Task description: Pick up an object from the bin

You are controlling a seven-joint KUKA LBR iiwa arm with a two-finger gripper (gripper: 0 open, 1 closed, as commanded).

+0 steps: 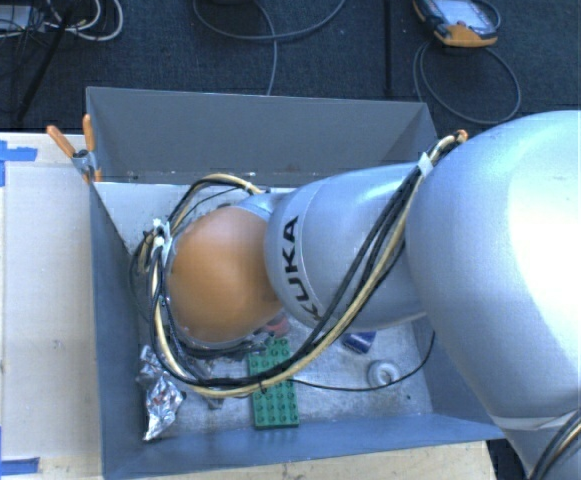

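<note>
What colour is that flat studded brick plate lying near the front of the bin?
The studded plate is green, clearest in the camera view.

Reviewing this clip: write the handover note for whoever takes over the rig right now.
Claw: state cannot be told. The arm's orange wrist cover sits low over the left middle of the grey metal bin.
Things: a green studded plastic plate and crumpled silver foil lie just below the cover. A small blue piece and a pale round cap lie to the right.
Done: the arm is in the bin; no pick is seen.
Left: grasp one thing and lift it out.
</note>
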